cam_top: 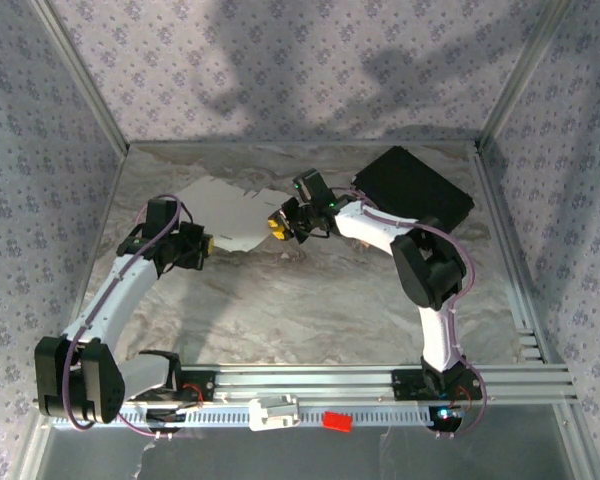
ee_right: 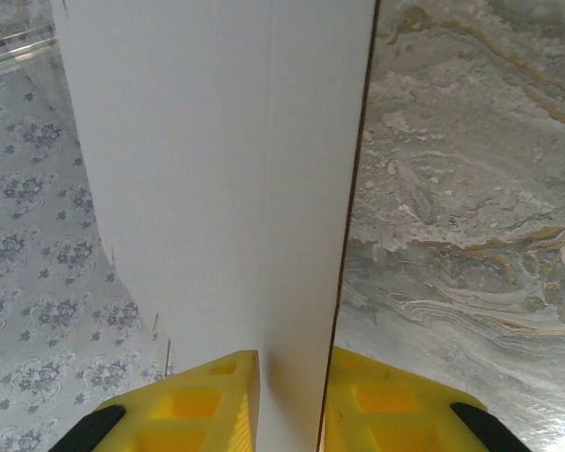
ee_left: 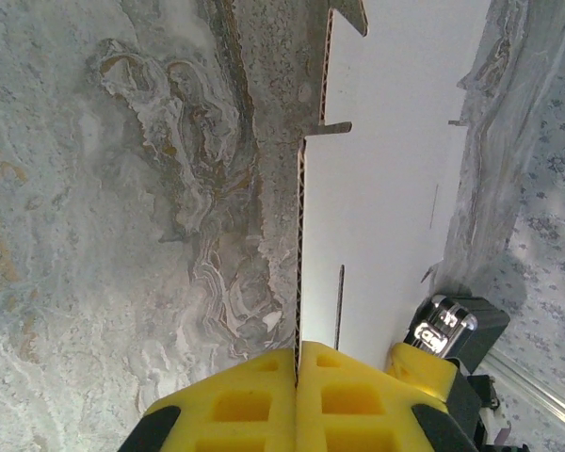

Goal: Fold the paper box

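The paper box [cam_top: 230, 212], a flat white cardboard piece with notched edges, is held up off the marbled table between the two arms. My left gripper [cam_top: 208, 245] holds its near left edge. In the left wrist view the yellow fingers [ee_left: 254, 405] are pressed together on the corrugated edge, at the left gripper [ee_left: 297, 353], and the paper box [ee_left: 386, 141] runs away from them. My right gripper [cam_top: 277, 227] is at the sheet's right side. In the right wrist view the right gripper [ee_right: 292, 363] straddles the paper box [ee_right: 217, 169] with a gap still between the jaws.
A black rectangular case [cam_top: 415, 188] lies at the back right of the table [cam_top: 310, 300]. Patterned walls [cam_top: 280, 60] and metal frame rails close in the work area on three sides.
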{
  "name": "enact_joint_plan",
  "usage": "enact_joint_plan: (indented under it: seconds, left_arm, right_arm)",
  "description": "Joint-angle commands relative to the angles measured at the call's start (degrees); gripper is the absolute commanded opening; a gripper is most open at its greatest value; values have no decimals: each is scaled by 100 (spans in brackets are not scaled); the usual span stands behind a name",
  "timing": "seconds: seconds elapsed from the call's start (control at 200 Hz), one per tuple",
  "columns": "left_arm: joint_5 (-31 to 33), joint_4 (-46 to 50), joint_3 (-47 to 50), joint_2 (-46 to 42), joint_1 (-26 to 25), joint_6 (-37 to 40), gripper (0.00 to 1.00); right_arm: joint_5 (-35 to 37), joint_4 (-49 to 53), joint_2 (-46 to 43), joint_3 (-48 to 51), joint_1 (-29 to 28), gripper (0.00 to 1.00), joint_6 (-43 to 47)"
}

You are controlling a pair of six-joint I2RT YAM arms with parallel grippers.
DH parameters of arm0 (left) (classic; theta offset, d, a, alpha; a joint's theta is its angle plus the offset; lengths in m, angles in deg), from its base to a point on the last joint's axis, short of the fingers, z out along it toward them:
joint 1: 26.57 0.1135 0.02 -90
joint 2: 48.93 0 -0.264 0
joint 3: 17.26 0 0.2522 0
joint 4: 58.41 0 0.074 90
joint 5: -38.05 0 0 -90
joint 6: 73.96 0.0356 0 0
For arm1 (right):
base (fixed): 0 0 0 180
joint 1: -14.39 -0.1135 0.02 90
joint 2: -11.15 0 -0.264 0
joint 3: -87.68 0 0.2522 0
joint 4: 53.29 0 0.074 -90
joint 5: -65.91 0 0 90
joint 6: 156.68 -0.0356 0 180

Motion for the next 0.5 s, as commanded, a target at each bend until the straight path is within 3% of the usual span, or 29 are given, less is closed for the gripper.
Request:
enact_joint_plan:
  seconds: [0.0, 0.23, 0.47, 0.495]
  left_arm:
    - [-148, 40, -33, 19, -61, -42, 0]
    - [-214, 43, -43, 40, -74, -46, 0]
    - [-306, 112, -68, 35, -71, -44, 0]
    - [-324, 113, -82, 41, -70, -31, 6]
  right_arm:
    - [112, 98, 88, -202, -23, 24, 131]
    - [246, -192, 16, -131, -40, 20, 90]
    - [463, -217, -119, -206, -58, 6, 166]
    - [513, -150, -145, -222, -59, 5, 218]
